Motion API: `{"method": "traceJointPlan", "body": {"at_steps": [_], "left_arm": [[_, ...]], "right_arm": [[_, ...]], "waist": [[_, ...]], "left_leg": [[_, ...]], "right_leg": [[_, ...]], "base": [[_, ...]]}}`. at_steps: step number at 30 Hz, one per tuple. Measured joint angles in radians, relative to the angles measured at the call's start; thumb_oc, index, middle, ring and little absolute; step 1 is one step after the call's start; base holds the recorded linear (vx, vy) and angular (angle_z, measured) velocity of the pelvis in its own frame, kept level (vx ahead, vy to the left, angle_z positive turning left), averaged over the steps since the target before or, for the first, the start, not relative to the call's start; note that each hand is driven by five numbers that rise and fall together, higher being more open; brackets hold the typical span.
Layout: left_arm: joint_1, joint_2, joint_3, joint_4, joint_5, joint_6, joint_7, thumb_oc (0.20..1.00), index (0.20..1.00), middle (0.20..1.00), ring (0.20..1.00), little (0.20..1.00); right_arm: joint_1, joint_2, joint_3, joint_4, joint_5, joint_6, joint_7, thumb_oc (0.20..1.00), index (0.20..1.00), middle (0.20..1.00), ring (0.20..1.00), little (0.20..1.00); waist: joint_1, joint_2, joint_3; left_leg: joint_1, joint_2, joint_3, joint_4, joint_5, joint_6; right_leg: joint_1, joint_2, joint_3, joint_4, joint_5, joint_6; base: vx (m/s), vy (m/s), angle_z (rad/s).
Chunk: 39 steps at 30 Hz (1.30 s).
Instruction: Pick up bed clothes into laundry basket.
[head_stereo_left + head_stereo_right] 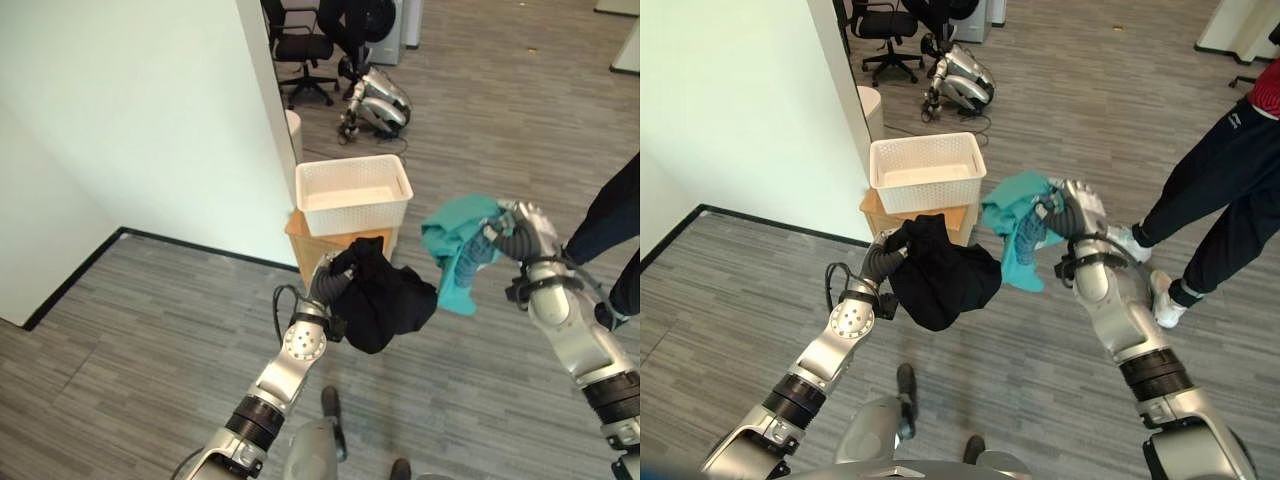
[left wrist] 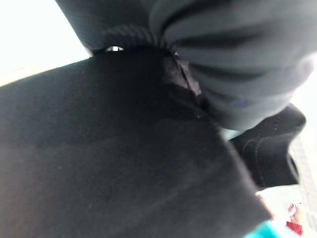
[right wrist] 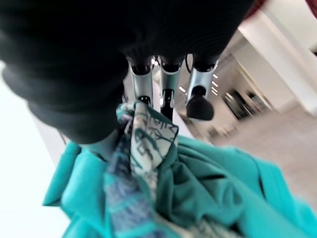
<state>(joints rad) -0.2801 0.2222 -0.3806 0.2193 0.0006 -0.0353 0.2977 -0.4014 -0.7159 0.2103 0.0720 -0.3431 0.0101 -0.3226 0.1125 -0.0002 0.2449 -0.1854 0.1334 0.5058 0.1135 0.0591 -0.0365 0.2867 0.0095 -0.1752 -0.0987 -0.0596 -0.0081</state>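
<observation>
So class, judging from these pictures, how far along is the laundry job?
Done: both garments are lifted clear of the floor. In hand: the left hand grips the black garment, the right hand the teal garment, its fingers curled into the cloth. Left: the white basket looks empty; both garments still need dropping in.

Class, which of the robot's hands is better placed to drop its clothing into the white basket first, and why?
Probably the left hand: its black garment hangs just in front of the basket, while the right hand holds the teal cloth off to the side.
</observation>
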Motion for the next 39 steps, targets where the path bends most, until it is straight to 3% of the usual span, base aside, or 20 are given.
{"method": "traceJointPlan", "body": {"at_steps": [1,2,3,4,6,9,11,13,14,15,16,17,19,20,21,23,25,28,32,39], "left_arm": [[0.001,0.003,-0.005,-0.002,0.000,0.000,-0.001,0.200,0.200,0.200,0.200,0.200],[0.004,0.002,-0.006,-0.010,-0.001,-0.001,-0.005,0.200,0.200,0.200,0.200,0.200],[0.012,0.010,-0.007,-0.010,-0.022,0.001,-0.006,0.200,0.200,0.200,0.200,0.200],[0.014,0.022,-0.010,-0.010,-0.039,0.002,-0.008,0.200,0.200,0.200,0.200,0.200],[0.007,0.039,-0.013,-0.008,-0.040,0.003,-0.006,0.200,0.200,0.200,0.200,0.200],[-0.021,0.075,-0.028,-0.008,-0.040,0.003,0.007,0.200,0.200,0.200,0.200,0.200],[-0.031,0.081,-0.037,-0.008,-0.040,0.002,0.007,0.200,0.200,0.200,0.200,0.200],[-0.032,0.079,-0.036,-0.007,-0.042,0.002,0.008,0.200,0.200,0.200,0.200,0.200],[-0.037,0.073,-0.040,-0.004,-0.056,0.001,0.005,0.200,0.200,0.200,0.200,0.200],[-0.046,0.066,-0.044,-0.001,-0.068,0.000,0.000,0.200,0.200,0.200,0.200,0.200],[-0.046,0.054,-0.044,0.000,-0.069,0.000,0.000,0.200,0.200,0.200,0.200,0.200],[-0.039,0.054,-0.046,0.001,-0.070,-0.001,-0.002,0.200,0.200,0.200,0.200,0.200],[-0.020,0.069,-0.044,0.002,-0.073,-0.008,-0.014,0.200,0.200,0.200,0.200,0.200],[0.003,0.080,-0.037,0.005,-0.073,-0.007,-0.024,0.200,0.200,0.200,0.200,0.200],[0.047,0.074,-0.029,0.020,-0.073,-0.007,-0.031,0.200,0.200,0.200,0.200,0.200],[0.077,0.072,-0.043,0.021,-0.073,-0.005,-0.041,0.200,0.200,0.200,0.200,0.200],[0.089,0.039,-0.046,0.023,-0.074,-0.005,-0.062,0.200,0.200,0.200,0.200,0.200],[0.087,0.004,-0.052,0.028,-0.074,-0.006,-0.071,0.200,0.200,0.200,0.200,0.200],[0.077,-0.015,-0.057,0.047,-0.076,-0.005,-0.071,0.200,0.200,0.200,0.200,0.200],[0.076,-0.022,-0.058,0.075,-0.077,-0.004,-0.067,0.200,0.200,0.200,0.200,0.200]], "right_arm": [[-0.016,-0.015,-0.001,-0.007,0.000,0.001,-0.004,0.200,0.200,0.200,0.200,0.200],[-0.050,-0.044,-0.006,-0.019,-0.001,0.001,-0.023,0.200,0.200,0.200,0.200,0.200],[-0.093,-0.042,0.001,-0.017,-0.001,0.008,-0.038,0.200,0.200,0.200,0.200,0.200],[-0.136,-0.039,0.001,-0.019,-0.004,0.009,-0.040,0.200,0.200,0.200,0.200,0.200],[-0.210,-0.040,0.002,-0.023,-0.012,0.013,-0.045,0.200,0.200,0.200,0.200,0.200],[-0.279,-0.045,-0.004,-0.021,-0.018,0.023,-0.065,0.200,0.200,0.200,0.200,0.200],[-0.324,-0.053,-0.005,-0.014,-0.042,0.039,-0.067,0.200,0.200,0.200,0.200,0.200],[-0.362,-0.056,-0.005,-0.006,-0.047,0.044,-0.070,0.200,0.200,0.200,0.200,0.200],[-0.369,-0.077,-0.003,0.007,-0.046,0.044,-0.078,0.200,0.200,0.200,0.200,0.200],[-0.373,-0.133,0.006,0.023,-0.045,0.043,-0.076,0.200,0.200,0.200,0.200,0.200],[-0.385,-0.167,0.011,0.049,-0.044,0.052,-0.076,0.200,0.200,0.200,0.200,0.200],[-0.392,-0.188,0.034,0.096,-0.043,0.060,-0.084,0.200,0.200,0.200,0.200,0.200],[-0.399,-0.196,0.061,0.144,-0.039,0.092,-0.062,0.200,0.200,0.200,0.200,0.200],[-0.409,-0.181,0.085,0.178,-0.039,0.093,-0.057,0.200,0.200,0.200,0.200,0.200],[-0.410,-0.149,0.101,0.225,-0.039,0.089,-0.049,0.200,0.200,0.200,0.200,0.200],[-0.415,-0.131,0.121,0.252,-0.041,0.095,-0.036,0.200,0.200,0.200,0.200,0.200],[-0.446,-0.133,0.177,0.335,-0.042,0.110,-0.021,0.200,0.200,0.200,0.200,0.200],[-0.521,-0.129,0.227,0.455,-0.047,0.132,-0.002,0.200,0.200,0.200,0.200,0.200],[-0.654,-0.116,0.275,0.577,-0.038,0.145,0.002,0.200,0.200,0.200,0.200,0.200],[-0.690,-0.059,0.270,0.500,-0.039,0.152,-0.017,0.200,0.200,0.200,0.200,0.200]], "waist": [[-0.006,0.010,-0.012],[-0.020,0.029,-0.029],[-0.024,0.018,-0.032],[-0.008,0.000,-0.033],[0.000,-0.007,-0.035],[-0.020,-0.039,-0.038],[-0.041,-0.031,-0.036],[-0.048,-0.024,-0.034],[-0.068,-0.022,-0.035],[-0.089,-0.026,-0.035],[-0.095,-0.029,-0.033],[-0.093,-0.030,-0.035],[-0.084,-0.056,-0.047],[-0.058,-0.085,-0.051],[-0.046,-0.073,-0.063],[-0.041,-0.053,-0.073],[-0.052,-0.039,-0.077],[-0.055,-0.034,-0.080],[-0.053,-0.031,-0.078],[-0.018,-0.037,-0.072]], "left_leg": [[0.015,0.000,0.033,-0.011,0.000,0.001],[0.055,-0.010,0.034,-0.070,0.029,0.048],[0.086,-0.037,0.030,-0.105,0.059,0.089],[0.119,-0.062,0.050,-0.115,0.040,0.088],[0.195,-0.093,0.055,-0.150,0.038,0.142],[0.239,-0.115,-0.001,-0.155,0.003,0.156],[0.262,-0.110,-0.046,-0.170,-0.016,0.181],[0.279,-0.116,-0.077,-0.182,-0.021,0.174],[0.276,-0.127,-0.132,-0.180,-0.017,0.146],[0.270,-0.142,-0.163,-0.182,-0.017,0.142],[0.273,-0.158,-0.210,-0.187,-0.016,0.144],[0.274,-0.163,-0.226,-0.199,-0.013,0.130],[0.290,-0.175,-0.246,-0.201,-0.018,0.111],[0.310,-0.182,-0.246,-0.204,-0.027,0.083],[0.329,-0.150,-0.255,-0.209,-0.040,0.050],[0.326,-0.103,-0.260,-0.210,-0.034,0.024],[0.312,-0.061,-0.273,-0.205,-0.028,0.008],[0.287,-0.034,-0.272,-0.205,-0.020,-0.005],[0.234,-0.036,-0.283,-0.205,-0.012,-0.017],[0.181,-0.036,-0.328,-0.205,0.000,-0.035]], "right_leg": [[0.006,0.009,-0.007,0.000,-0.012,0.012],[0.034,0.024,-0.016,0.001,-0.048,0.031],[0.029,-0.003,-0.007,0.047,-0.091,0.060],[0.020,-0.025,-0.013,0.125,-0.120,0.102],[-0.076,-0.102,-0.046,0.442,-0.197,0.250],[-0.221,-0.154,-0.059,0.802,-0.152,0.271],[-0.308,-0.199,-0.105,0.885,-0.153,0.272],[-0.355,-0.249,-0.132,0.823,-0.158,0.260],[-0.361,-0.274,-0.130,0.680,-0.159,0.242],[-0.349,-0.275,-0.074,0.508,-0.144,0.220],[-0.359,-0.310,-0.051,0.382,-0.103,0.215],[-0.348,-0.314,-0.013,0.270,-0.042,0.215],[-0.341,-0.333,0.013,0.177,0.053,0.211],[-0.321,-0.337,0.017,0.134,0.129,0.203],[-0.272,-0.305,0.001,0.074,0.200,0.212],[-0.229,-0.252,-0.036,-0.004,0.227,0.181],[-0.229,-0.213,-0.067,-0.003,0.224,0.165],[-0.246,-0.185,-0.094,-0.003,0.220,0.158],[-0.288,-0.185,-0.112,-0.003,0.224,0.152],[-0.313,-0.187,-0.150,-0.004,0.218,0.146]], "base": [[0.27,-0.024,0.24],[0.34,-0.075,0.35],[0.32,-0.062,0.02],[0.43,-0.146,-0.20],[0.20,-0.100,-0.09],[0.19,-0.002,0.48],[0.30,-0.134,0.71],[0.23,-0.317,0.52],[0.27,-0.386,1.03],[0.22,-0.372,1.36],[0.20,-0.320,1.20],[0.13,-0.245,1.05],[0.18,-0.172,0.54],[0.15,-0.141,0.08],[0.13,-0.127,0.02],[0.10,-0.097,0.09],[0.03,-0.077,0.23],[-0.07,-0.044,0.13],[-0.07,-0.006,0.13],[-0.01,0.006,0.20]]}}
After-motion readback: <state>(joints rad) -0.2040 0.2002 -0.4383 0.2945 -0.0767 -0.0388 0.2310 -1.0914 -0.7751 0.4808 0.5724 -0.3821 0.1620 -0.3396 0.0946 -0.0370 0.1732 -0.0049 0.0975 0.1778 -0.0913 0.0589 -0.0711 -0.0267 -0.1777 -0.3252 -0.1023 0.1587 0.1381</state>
